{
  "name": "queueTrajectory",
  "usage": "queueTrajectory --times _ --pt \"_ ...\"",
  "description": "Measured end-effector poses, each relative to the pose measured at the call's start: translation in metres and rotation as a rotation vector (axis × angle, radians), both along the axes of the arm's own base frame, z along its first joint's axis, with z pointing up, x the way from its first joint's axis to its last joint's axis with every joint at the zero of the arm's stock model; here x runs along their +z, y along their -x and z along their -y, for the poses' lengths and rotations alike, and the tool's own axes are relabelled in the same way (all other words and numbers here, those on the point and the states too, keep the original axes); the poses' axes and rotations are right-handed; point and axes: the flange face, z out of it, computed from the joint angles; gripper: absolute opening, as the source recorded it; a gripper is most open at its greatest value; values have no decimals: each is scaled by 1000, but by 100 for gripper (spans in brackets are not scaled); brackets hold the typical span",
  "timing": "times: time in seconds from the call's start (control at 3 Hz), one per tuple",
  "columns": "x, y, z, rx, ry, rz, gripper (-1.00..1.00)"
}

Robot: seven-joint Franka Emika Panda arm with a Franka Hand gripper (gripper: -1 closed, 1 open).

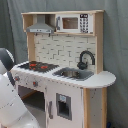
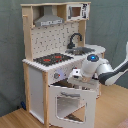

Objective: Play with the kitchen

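1 boxy white-and-wood kitchen [image 2: 42, 85], glossy gripper [image 2: 74, 79] at oven door [image 2: 70, 102]; grip unclear

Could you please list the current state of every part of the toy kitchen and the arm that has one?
oven door: open, tilted outward.
faucet: upright over the sink.
hob: nothing on it.
microwave: door closed.
gripper: at the oven door's top edge.

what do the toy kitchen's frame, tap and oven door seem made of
Frame: pale wood, going by its matte tan panels. Tap: glossy black, probably plastic. Oven door: white painted board around a see-through window, likely clear plastic; the door hangs open in the second exterior view.
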Motion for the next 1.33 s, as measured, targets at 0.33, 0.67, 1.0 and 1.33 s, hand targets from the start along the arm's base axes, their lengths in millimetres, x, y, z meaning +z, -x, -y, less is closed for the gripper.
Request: queueTrajectory --times 0.33,0.67,1.0,1.33 --pt "7 0 5 -21 48 38 100" --pt "18 -1 10 -46 90 89 100" --pt "31 3 12 -73 113 141 100" --pt "40 14 10 -100 143 203 100"
